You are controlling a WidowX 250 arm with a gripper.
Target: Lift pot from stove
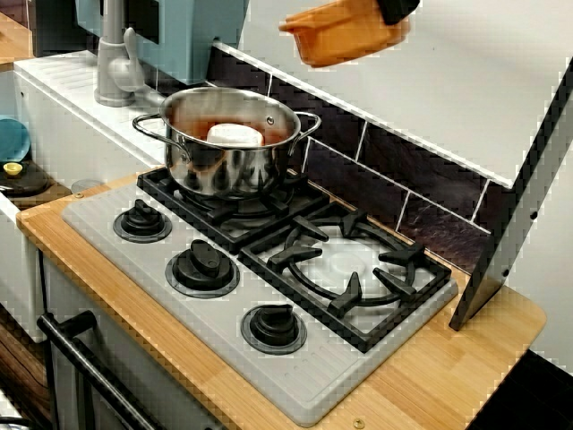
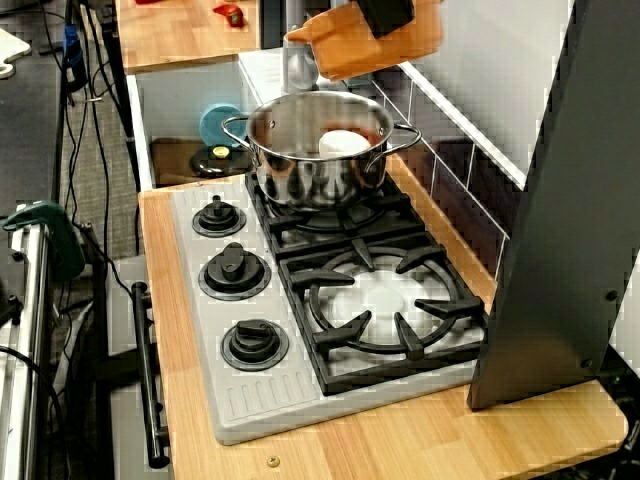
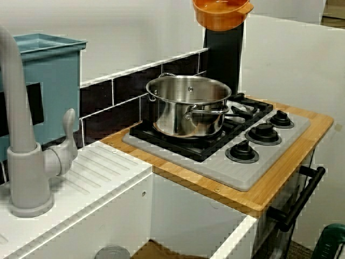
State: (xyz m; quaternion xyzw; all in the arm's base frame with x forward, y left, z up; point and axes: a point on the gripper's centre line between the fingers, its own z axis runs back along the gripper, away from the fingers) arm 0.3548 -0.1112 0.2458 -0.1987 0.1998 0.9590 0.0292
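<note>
Jaws, barely showing at the frame top, are seemingly gripping the orange pot (image 1: 345, 34) high above the stove (image 1: 295, 358); lift looking done, only steady holding remaining.

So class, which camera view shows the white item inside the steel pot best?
The front-left view: the white item sits unobstructed inside the steel pot. The front-right view shows it smaller; the view from the sink side hides it behind the pot's wall.
</note>
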